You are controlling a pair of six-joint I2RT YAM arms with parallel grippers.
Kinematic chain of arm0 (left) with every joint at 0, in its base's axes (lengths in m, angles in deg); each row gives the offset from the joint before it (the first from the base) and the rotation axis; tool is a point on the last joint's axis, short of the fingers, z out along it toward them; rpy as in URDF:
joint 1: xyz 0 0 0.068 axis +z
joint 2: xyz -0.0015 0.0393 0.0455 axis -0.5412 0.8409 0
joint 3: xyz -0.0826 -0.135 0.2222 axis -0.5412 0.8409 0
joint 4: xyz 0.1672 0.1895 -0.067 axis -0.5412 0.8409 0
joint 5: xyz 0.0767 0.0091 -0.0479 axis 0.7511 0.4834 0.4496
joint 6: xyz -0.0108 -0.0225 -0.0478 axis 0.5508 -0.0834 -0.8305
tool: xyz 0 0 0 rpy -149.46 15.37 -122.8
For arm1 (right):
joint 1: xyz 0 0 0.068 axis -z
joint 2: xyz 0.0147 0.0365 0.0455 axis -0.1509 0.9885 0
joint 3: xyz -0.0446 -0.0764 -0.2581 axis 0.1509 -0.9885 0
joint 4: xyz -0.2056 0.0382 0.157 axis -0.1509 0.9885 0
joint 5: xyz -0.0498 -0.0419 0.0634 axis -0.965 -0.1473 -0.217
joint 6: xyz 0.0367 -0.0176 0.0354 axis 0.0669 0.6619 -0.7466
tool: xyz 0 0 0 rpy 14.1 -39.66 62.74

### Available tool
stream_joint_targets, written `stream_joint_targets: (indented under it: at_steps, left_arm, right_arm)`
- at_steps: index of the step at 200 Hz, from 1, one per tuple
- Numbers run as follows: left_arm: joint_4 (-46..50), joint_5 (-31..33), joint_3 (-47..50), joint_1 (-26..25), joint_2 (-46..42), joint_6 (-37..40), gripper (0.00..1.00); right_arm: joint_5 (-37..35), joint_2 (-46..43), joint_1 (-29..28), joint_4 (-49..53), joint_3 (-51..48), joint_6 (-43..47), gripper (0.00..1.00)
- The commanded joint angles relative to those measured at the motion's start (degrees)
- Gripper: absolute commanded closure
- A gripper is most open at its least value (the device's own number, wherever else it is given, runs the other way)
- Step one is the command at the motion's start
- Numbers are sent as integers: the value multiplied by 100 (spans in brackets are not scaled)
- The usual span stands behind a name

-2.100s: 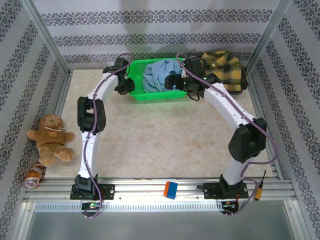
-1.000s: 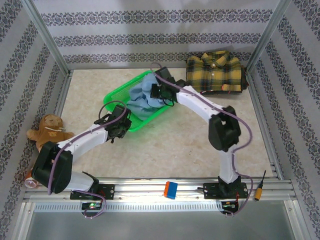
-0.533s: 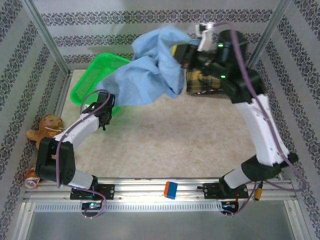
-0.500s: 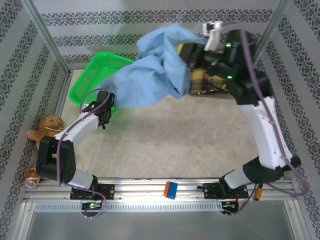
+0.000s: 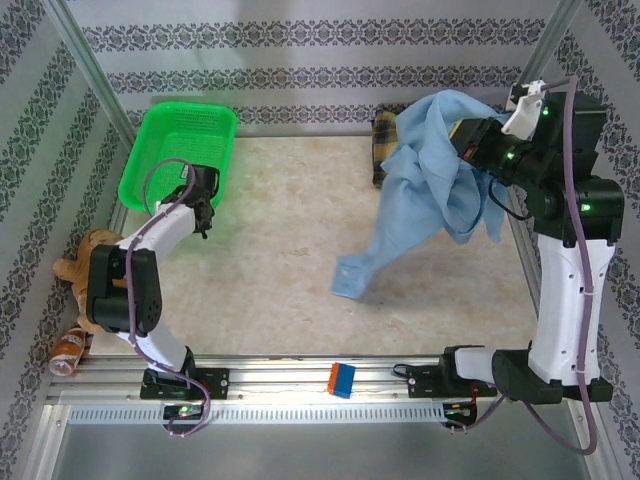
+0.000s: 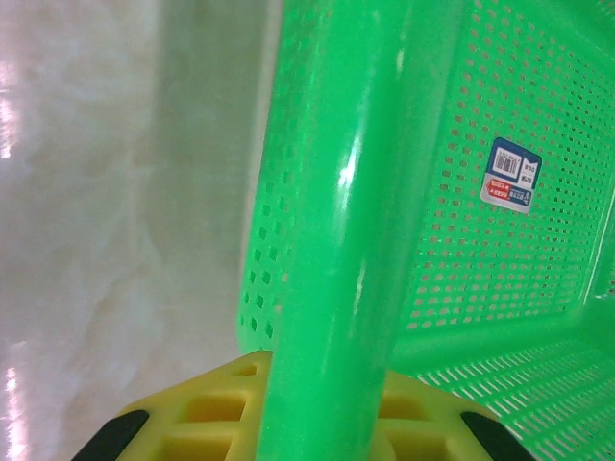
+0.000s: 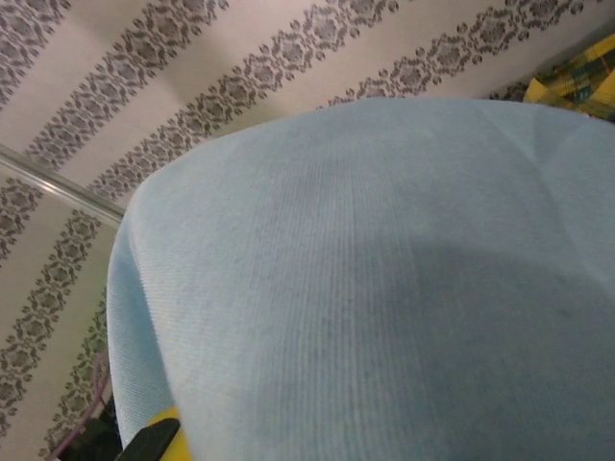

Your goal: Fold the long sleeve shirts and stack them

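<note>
Worry: the light blue shirt (image 5: 420, 195), wadded in the right gripper (image 5: 463, 140) (jaws clamped on it) high at far right, drops crumpled or flops onto the plaid shirt (image 5: 385, 140) behind. Long axis slants down-left, tail end on the table (image 5: 280, 250). Left gripper (image 5: 202, 192) pinches the green basket (image 5: 175, 140) by its rim.

Green mesh basket (image 6: 336, 192) rim within yellow left claw (image 6: 303, 432), marbled table (image 6: 115, 192) alongside.
</note>
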Motion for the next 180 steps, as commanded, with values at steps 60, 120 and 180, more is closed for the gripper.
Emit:
stream_joint_targets:
  at_steps: [60,120,180]
  left_arm:
    - [-743,-139,-709,729,702,481,100]
    - [-1136,-986,-889,1116,1183,1275,91]
    - [-1370,-1639,-794,1133,1078,1678,18]
  right_arm:
    - [270,359,-451,-872,-1945,528,100]
    - [-174,1698,-1158,-475,-1481,1113,99]
    - [-402,3473,-1448,-483,-334,1095,81]
